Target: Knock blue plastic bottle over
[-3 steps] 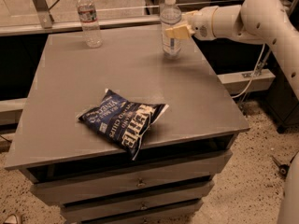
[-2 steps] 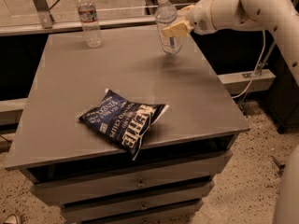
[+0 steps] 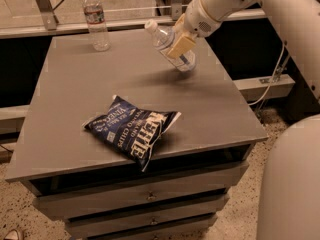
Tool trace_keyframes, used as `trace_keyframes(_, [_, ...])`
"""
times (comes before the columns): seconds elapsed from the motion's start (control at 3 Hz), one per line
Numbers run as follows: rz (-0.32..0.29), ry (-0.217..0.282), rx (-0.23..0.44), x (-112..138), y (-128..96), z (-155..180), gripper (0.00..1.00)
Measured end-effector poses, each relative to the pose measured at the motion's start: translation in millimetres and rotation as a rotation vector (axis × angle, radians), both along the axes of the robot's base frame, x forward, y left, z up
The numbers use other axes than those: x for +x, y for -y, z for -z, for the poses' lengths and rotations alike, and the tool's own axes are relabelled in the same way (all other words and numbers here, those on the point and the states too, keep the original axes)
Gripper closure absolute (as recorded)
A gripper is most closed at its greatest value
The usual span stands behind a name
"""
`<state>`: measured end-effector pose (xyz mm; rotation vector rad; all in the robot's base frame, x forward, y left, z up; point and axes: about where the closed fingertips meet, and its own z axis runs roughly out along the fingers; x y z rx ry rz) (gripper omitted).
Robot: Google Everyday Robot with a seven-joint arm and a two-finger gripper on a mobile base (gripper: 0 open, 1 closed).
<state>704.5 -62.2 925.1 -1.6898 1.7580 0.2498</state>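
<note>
Grey and flat, the top of a drawered cabinet (image 3: 65, 134) fills most of the scene, and a crumpled dark blue chip bag (image 3: 132, 134) lies near its middle as a handy landmark. Beyond the bag and to its right is the clear plastic water bottle with a white cap and a pale blue-and-white label (image 3: 161, 36). A second ago it stood straight. Now it leans steeply, its cap swung over to the left, and I cannot tell whether its base still touches the tabletop. The robot's cream-coloured gripper (image 3: 181, 44) sits against the middle of the bottle's body, reaching in from the right on the white arm (image 3: 220, 4). It clasps the bottle. Far beyond the bag and to its left, a slimmer clear bottle with a red-and-white label (image 3: 96, 21) stands upright as before. As I judge it, the tipping is well under way, and the bottle need only go down onto its side.
</note>
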Motion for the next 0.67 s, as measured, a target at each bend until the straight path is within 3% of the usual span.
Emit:
trace_keyframes(0.33, [-0.088,-0.083,-0.181,-18.0,-9.1,33.8,0.97])
trace_keyframes(0.67, [-0.138,-0.125,-0.245,-28.0,-16.5,50.3,0.74])
